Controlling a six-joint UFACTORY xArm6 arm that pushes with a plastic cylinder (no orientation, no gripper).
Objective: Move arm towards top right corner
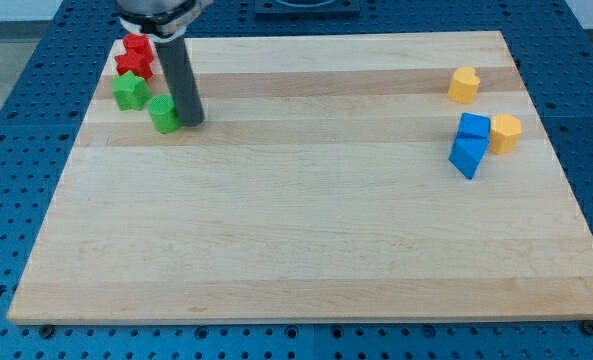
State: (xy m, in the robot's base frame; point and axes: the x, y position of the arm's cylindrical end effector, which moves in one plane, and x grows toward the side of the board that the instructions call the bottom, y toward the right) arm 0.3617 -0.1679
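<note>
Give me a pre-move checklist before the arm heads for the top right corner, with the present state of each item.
1. My tip in view: ok. It rests on the board near the view's top left.
2. Tip clear of blocks: not ok. It stands right beside the green cylinder, on that block's right; contact cannot be ruled out.
3. Green star and red blocks behind the heading: ok. They lie left of the tip.
4. Straight path free: ok. No block lies between the tip and the corner.
5. Yellow heart near the goal: cannot tell whether the tip will pass it cleanly.
6. Blue blocks and yellow hexagon: ok, below the path.
</note>
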